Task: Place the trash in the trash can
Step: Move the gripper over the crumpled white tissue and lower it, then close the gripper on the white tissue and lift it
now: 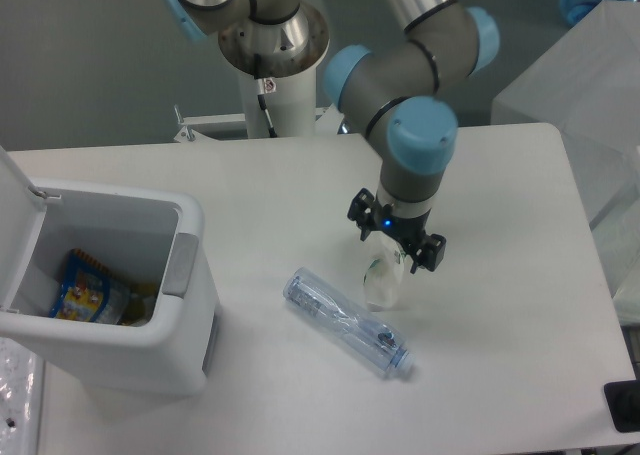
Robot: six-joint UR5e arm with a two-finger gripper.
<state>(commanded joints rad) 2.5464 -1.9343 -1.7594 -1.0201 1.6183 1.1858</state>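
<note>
One gripper point(397, 238) is hanging over one white wrapper point(381, 281), its two fingers spread wide apart. One squashed bottle point(348, 322) is lying on the table point(500, 375) beside the wrapper. One open trash can point(110, 290) is holding one snack packet point(85, 290).

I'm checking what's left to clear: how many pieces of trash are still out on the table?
2: the bottle lies near the table's front, and the wrapper sits just behind it, partly hidden under the gripper.

No text legible — none at all
</note>
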